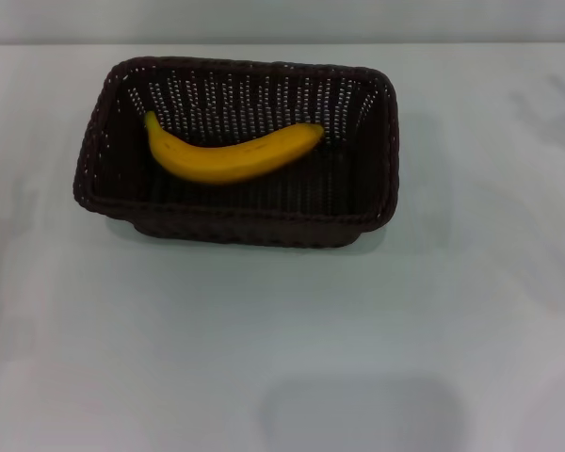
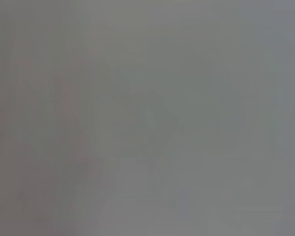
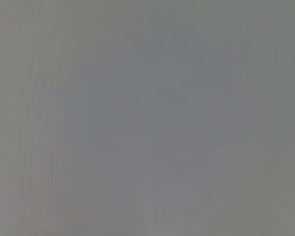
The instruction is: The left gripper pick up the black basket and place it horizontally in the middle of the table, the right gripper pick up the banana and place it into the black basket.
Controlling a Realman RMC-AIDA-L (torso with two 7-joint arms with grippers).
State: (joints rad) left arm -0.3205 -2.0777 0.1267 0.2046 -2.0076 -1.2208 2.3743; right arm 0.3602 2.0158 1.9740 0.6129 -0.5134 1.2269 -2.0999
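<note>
The black basket (image 1: 377,202) stands lengthwise across the far middle of the white table (image 1: 282,339) in the head view. The yellow banana (image 1: 228,155) lies inside it on the basket floor, its stem end toward the left wall. Neither gripper shows in the head view. The left wrist view and the right wrist view show only plain grey surface, with no fingers and no objects.
The far edge of the table (image 1: 282,42) runs just behind the basket. A faint grey shadow (image 1: 363,414) lies on the tabletop near the front edge.
</note>
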